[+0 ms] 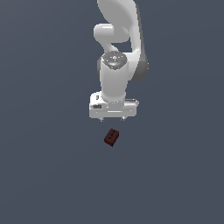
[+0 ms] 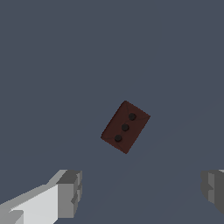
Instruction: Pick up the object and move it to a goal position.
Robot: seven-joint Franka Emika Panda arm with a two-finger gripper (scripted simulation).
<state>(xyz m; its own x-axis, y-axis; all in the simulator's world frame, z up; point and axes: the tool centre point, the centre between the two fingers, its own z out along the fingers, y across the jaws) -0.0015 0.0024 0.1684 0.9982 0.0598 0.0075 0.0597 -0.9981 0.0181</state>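
The object [image 1: 112,137] is a small dark reddish-brown block lying on the grey floor, turned at an angle. In the wrist view the object [image 2: 125,127] shows three dark dots in a row on its upper face. My white gripper [image 1: 112,118] hangs just above and behind it in the exterior view, not touching it. The gripper [image 2: 142,192] is open, its two grey fingertips [image 2: 70,192] spread wide apart, with nothing between them. The block lies beyond the fingertips, apart from both.
A flat, uniform grey surface [image 1: 52,175] spreads all around the block. The white arm [image 1: 116,52] rises from the gripper toward the top of the exterior view.
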